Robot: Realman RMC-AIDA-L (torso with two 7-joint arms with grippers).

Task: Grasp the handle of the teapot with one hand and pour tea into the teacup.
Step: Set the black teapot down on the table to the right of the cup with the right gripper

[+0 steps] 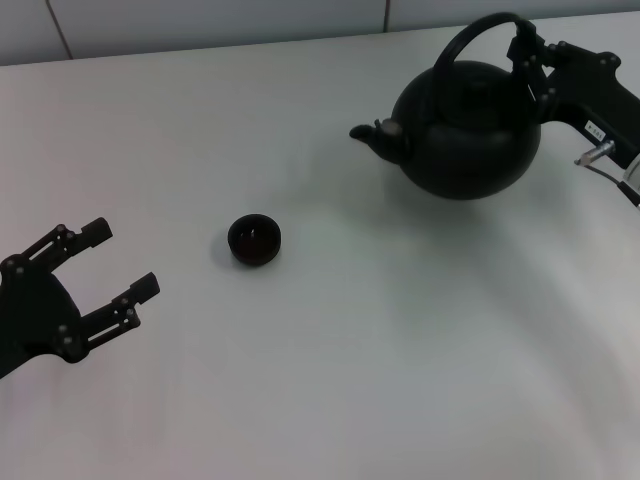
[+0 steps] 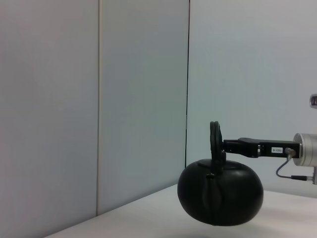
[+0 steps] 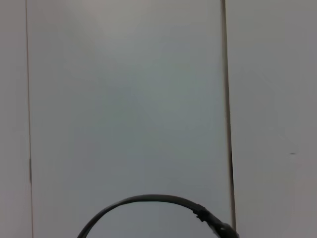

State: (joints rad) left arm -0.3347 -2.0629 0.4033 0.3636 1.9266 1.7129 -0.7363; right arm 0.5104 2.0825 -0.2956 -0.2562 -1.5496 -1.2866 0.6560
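Two matte-black linkage grippers on the robot's arms

The left gripper [image 1: 112,273], at the lower left of the head view, is matte black, built of slim bars joined by small silvery pivot screws, each finger ending in a blocky dark pad. The right gripper [image 1: 527,62], at the upper right, has the same black jointed bars; its black body carries a small white label with dark print, and a thin pale cable loops beside it. In the left wrist view that arm ends in a silver-grey cylindrical wrist section with a thin dark cable curling beneath.
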